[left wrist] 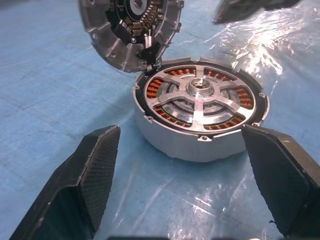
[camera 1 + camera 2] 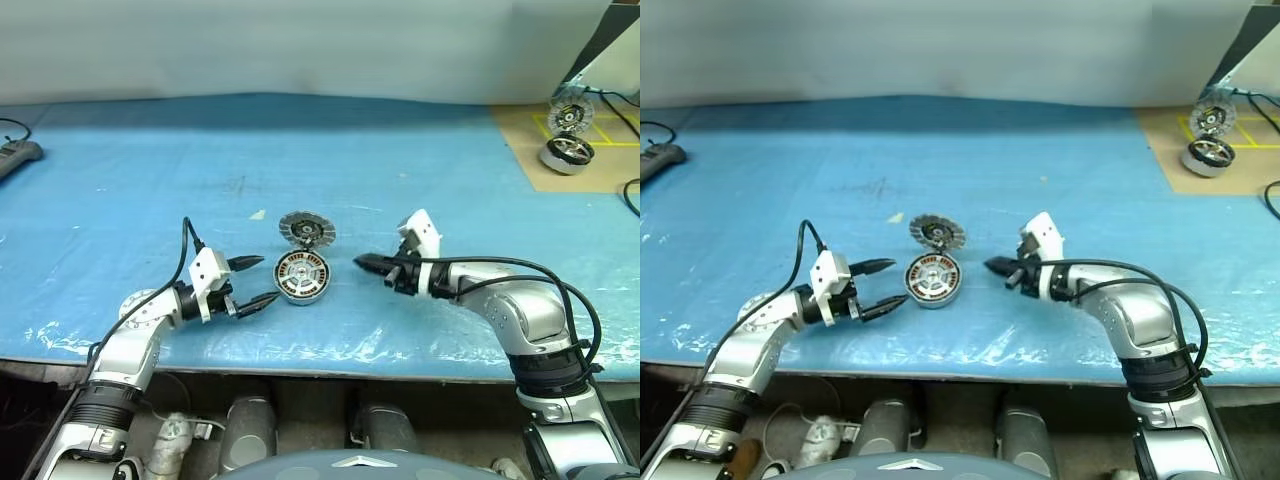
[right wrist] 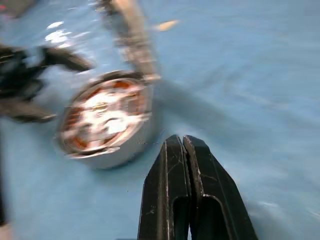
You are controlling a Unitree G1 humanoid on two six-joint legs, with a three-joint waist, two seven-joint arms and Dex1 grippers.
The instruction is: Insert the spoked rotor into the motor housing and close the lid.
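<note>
- Pincers first: left pincer [image 2: 253, 283] gapes wide, empty, just beside the motor housing [image 2: 301, 277]; right pincer [image 2: 363, 262] is clamped shut on nothing, a little apart on the other side.
- Bare blue desk [image 2: 140, 180] surrounds them; the near edge is close.
- Housing lies near that edge, spoked rotor [image 1: 200, 100] seated inside over copper windings.
- Lid [image 2: 306, 230] stands tilted open at its far rim, ribbed face showing.

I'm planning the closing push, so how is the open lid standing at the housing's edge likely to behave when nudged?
The lid stands tilted, apparently joined to the motor housing at one rim point, so it would probably swing down rather than slide. It looks like rigid ribbed metal, unlikely to flex. The housing sits flat on the blue cover, which looks glossy, so it may skid.
</note>
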